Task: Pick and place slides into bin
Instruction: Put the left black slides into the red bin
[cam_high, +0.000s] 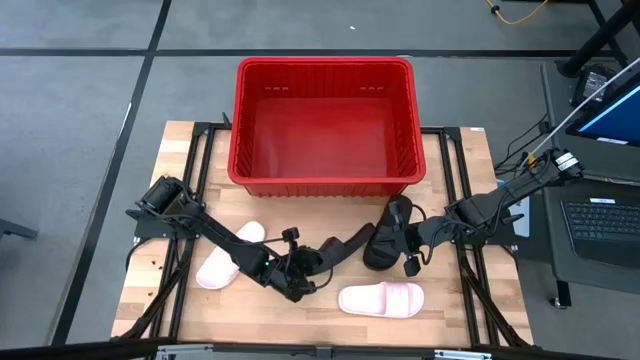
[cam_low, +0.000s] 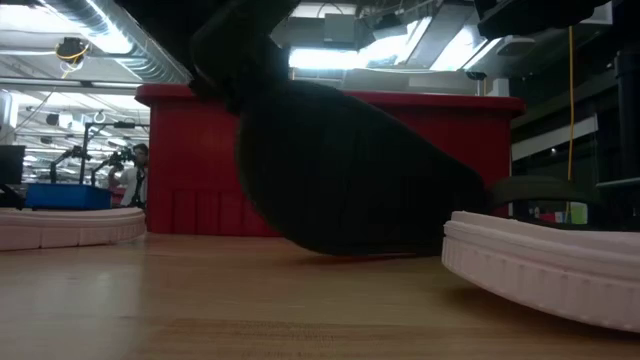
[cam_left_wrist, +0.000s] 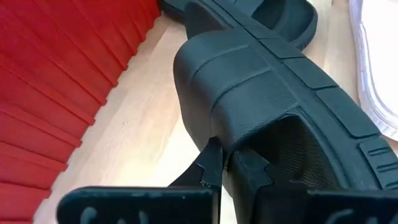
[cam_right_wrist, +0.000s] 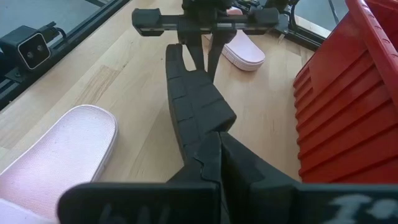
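The red bin (cam_high: 325, 125) stands at the table's far middle. Two black slides lie in front of it. My left gripper (cam_high: 308, 268) is shut on the left black slide (cam_high: 345, 245), which stands tilted on its edge (cam_low: 350, 170). My right gripper (cam_high: 405, 245) is shut and empty above the right black slide (cam_high: 390, 228). One pale pink slide (cam_high: 225, 258) lies flat at the near left, under my left arm. The other pink slide (cam_high: 380, 298) lies flat at the near middle. My left gripper pinches the left black slide's strap at its near edge (cam_left_wrist: 233, 146), where the strap meets the sole, one finger under the strap and one outside. The fingers come slanting down from the table's left. The slide is tilted on its side, its lower edge on the table (cam_low: 345, 250). My right gripper is shut and empty above the right black slide (cam_right_wrist: 249, 165), slanting down from the table's right.
The bin's ribbed wall (cam_right_wrist: 348, 112) rises close behind both black slides. The two black slides meet end to end between my grippers. A laptop (cam_high: 600, 220) and cables lie beyond the table's right edge. A person (cam_low: 135, 170) shows far behind.
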